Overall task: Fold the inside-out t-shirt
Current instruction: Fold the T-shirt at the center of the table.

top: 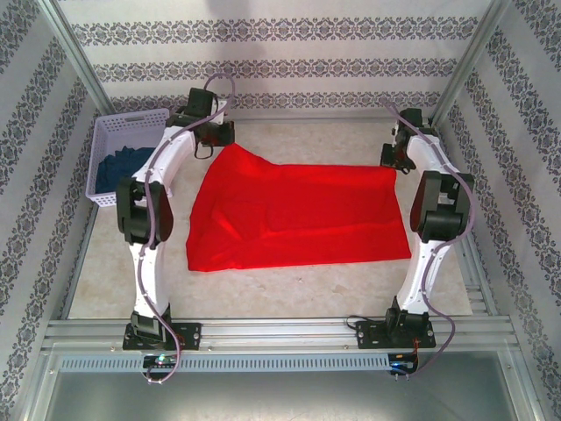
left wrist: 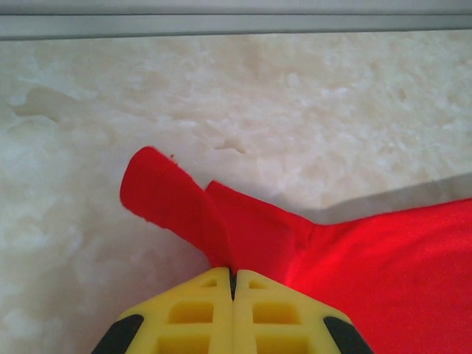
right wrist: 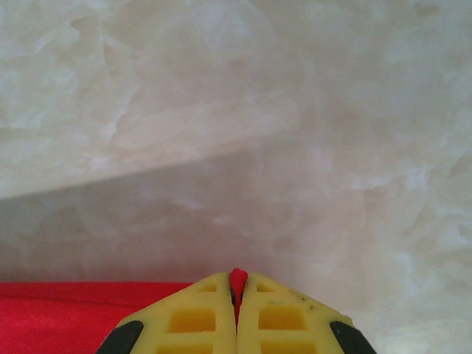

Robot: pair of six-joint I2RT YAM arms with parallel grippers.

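Left gripper (left wrist: 233, 274), its yellow fingers pressed together, pinches a far corner of the red t-shirt (left wrist: 383, 265). A short flap of cloth curls out past the fingertips, above the pale table (left wrist: 295, 110). Right gripper (right wrist: 237, 279), likewise pressed together, nips a thin sliver of red cloth that shows in the seam between its fingers. The rest of the t-shirt (right wrist: 66, 317) runs off to the lower left of the right wrist view.

Overhead view: the t-shirt (top: 298, 215) lies spread across the middle of the table (top: 280, 294) as a broad, roughly rectangular sheet. Its far left corner rises to a peak at the left gripper (top: 219, 139), and its far right corner meets the right gripper (top: 394, 160). The near edge rests flat on the table, and shallow creases cross the left half. Both arms reach forward from the near edge, one on each side of the cloth. A white perforated basket (top: 131, 123) stands at the far left, apart from the t-shirt, and holds a dark blue cloth (top: 121, 167). Patterned walls (top: 289, 53) enclose the table on three sides.
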